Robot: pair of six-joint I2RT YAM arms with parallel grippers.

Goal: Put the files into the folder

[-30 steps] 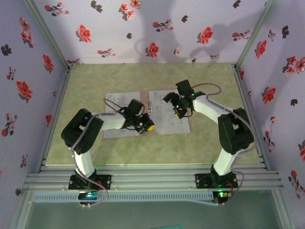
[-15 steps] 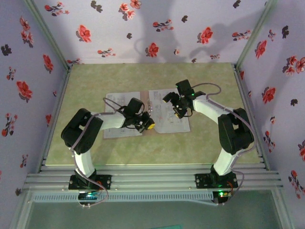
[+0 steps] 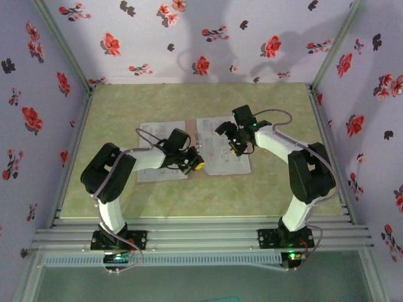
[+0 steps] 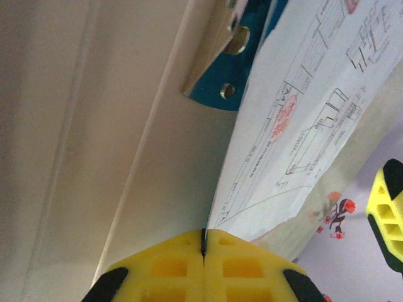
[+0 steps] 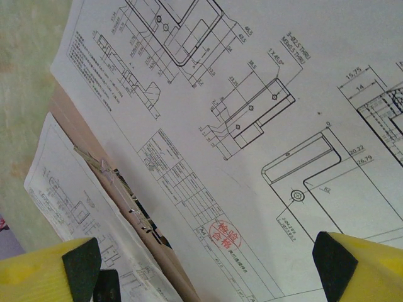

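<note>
Lying flat near the middle of the pale green desk (image 3: pixel 126 107), the open tan-brown card folder (image 5: pixel 63 110) is covered on both halves by white printed paper sheets (image 3: pixel 217 160). In the left wrist view, the edge of one of these sheets is seen pinched between the clenched yellow fingers of the left tool (image 4: pixel 203 242), near the folder's metal clip with holes. The right tool (image 3: pixel 228 139) is held released above the right-hand sheet, its jaws spread wide and nothing grasped.
</note>
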